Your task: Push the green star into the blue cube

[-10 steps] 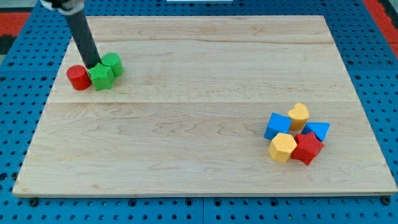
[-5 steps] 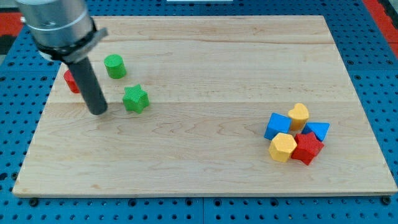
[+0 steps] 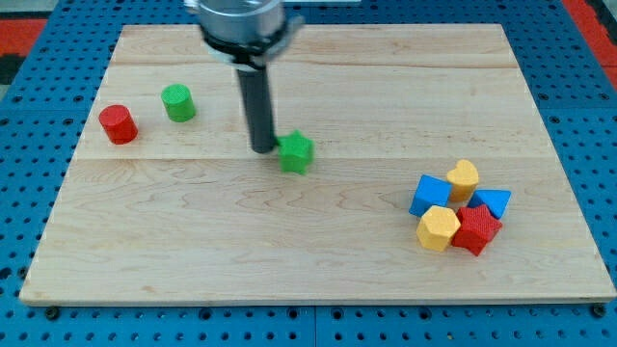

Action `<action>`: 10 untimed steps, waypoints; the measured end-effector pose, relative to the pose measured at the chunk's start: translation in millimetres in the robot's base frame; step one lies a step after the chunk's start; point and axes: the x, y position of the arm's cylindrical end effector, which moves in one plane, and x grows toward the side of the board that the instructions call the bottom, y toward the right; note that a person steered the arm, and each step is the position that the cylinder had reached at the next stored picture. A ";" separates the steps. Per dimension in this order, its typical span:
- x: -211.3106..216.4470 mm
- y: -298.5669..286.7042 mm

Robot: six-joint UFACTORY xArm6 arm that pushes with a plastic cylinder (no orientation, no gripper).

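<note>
The green star (image 3: pixel 296 152) lies on the wooden board a little left of the middle. My tip (image 3: pixel 263 148) stands just to the star's left, touching or nearly touching it. The blue cube (image 3: pixel 430 195) sits at the view's right, in a cluster with a yellow heart-like block (image 3: pixel 464 178), a blue triangular block (image 3: pixel 493 201), a red star-like block (image 3: pixel 476 229) and a yellow hexagonal block (image 3: pixel 439 228). The star is well to the left of the blue cube and slightly higher in the view.
A green cylinder (image 3: pixel 177 102) and a red cylinder (image 3: pixel 119 123) stand at the view's upper left. The wooden board (image 3: pixel 289 251) lies on a blue pegboard surface (image 3: pixel 578 77).
The green star has slid to the right, away from the two cylinders. My tip has moved right with it, staying at its left side. The cluster at the right has not moved.
</note>
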 end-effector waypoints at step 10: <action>6.4 117.4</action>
